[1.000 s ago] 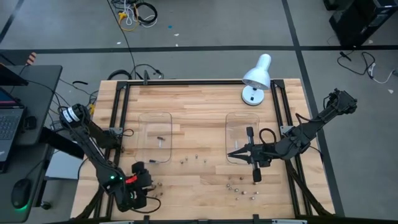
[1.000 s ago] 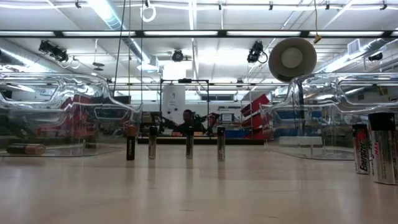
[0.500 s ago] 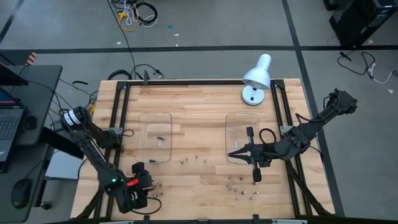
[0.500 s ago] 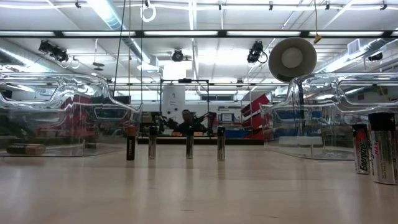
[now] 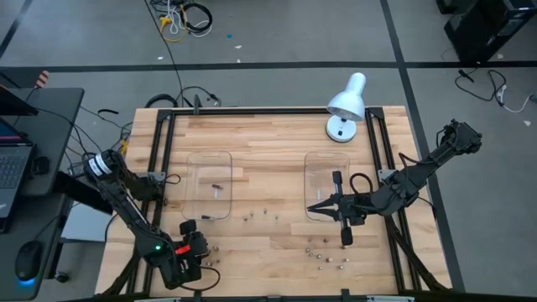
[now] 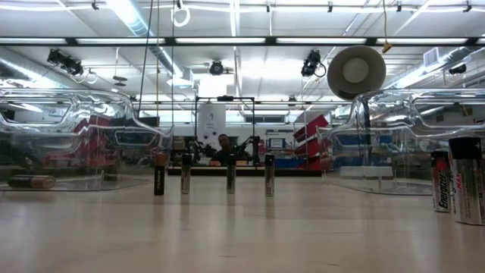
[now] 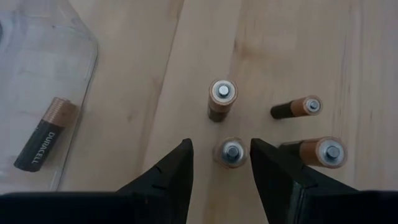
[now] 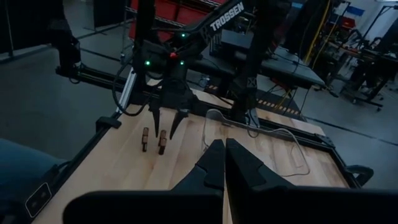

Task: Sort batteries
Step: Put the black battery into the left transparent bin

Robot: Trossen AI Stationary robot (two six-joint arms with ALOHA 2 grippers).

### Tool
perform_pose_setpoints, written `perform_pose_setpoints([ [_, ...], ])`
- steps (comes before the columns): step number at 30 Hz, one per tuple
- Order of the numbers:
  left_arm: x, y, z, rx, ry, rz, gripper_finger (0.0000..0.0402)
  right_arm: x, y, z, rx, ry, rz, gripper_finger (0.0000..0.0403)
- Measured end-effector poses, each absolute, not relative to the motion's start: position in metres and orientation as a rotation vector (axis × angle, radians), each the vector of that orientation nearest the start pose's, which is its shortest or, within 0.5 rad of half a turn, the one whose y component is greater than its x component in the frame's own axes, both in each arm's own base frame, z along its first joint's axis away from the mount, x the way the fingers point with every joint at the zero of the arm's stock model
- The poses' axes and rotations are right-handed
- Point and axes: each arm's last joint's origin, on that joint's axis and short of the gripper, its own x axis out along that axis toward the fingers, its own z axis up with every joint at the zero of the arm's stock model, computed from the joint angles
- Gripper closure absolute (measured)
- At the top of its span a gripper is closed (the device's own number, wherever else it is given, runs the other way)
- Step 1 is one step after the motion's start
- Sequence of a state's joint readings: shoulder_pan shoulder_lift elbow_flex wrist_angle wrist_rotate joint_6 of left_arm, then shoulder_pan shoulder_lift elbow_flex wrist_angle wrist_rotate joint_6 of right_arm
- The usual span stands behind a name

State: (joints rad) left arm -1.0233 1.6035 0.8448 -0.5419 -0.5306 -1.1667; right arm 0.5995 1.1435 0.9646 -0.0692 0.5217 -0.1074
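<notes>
Small batteries stand upright on the wooden table: a row (image 5: pixel 262 214) near the middle, a cluster (image 5: pixel 323 256) near the near edge, and a few (image 5: pixel 211 254) by my left gripper. My left gripper (image 7: pixel 221 155) points down, open, with a finger on either side of a standing copper-topped battery (image 7: pixel 230 152); a gap shows on both sides. Three more copper-topped batteries (image 7: pixel 222 98) stand beside it. A dark battery (image 7: pixel 45 134) lies in the clear left tray (image 5: pixel 210 159). My right gripper (image 5: pixel 315 207) is shut, over the near edge of the clear right tray (image 5: pixel 325 161).
A white desk lamp (image 5: pixel 346 105) stands at the far edge, right of centre. Black frame rails (image 5: pixel 164 159) run along the table's left, right and far sides. The low view shows four batteries in a row (image 6: pixel 230 176) and bigger ones at the right (image 6: pixel 455 178).
My left arm has sunk a little, its upper joint shifting toward the table's near edge, while its gripper stays over the batteries near the left tray's near corner. The right arm has kept still.
</notes>
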Motion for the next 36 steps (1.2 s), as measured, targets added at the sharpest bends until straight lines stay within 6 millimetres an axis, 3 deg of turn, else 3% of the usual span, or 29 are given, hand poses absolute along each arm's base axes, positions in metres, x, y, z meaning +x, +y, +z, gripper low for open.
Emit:
perform_pose_setpoints([
  [9,0.155,-0.224,0.153,-0.154,0.955,0.176,0.0249,0.217,0.13,0.336,-0.239,0.206,0.088,0.04],
  [13,0.155,-0.225,0.153,-0.155,0.956,0.175,0.0284,0.217,0.13,0.336,-0.239,0.206,0.089,0.04],
  [19,0.154,-0.225,0.153,-0.168,0.984,0.161,0.0368,0.217,0.13,0.336,-0.239,0.206,0.089,0.04],
  [25,0.155,-0.229,0.158,-0.187,1.007,0.141,0.0375,0.216,0.13,0.336,-0.239,0.206,0.089,0.04],
  [30,0.159,-0.235,0.18,-0.165,1.025,0.152,0.0374,0.217,0.13,0.336,-0.239,0.206,0.089,0.04],
  [36,0.161,-0.234,0.22,-0.004,1.025,0.231,0.0371,0.216,0.13,0.336,-0.239,0.206,0.089,0.04],
])
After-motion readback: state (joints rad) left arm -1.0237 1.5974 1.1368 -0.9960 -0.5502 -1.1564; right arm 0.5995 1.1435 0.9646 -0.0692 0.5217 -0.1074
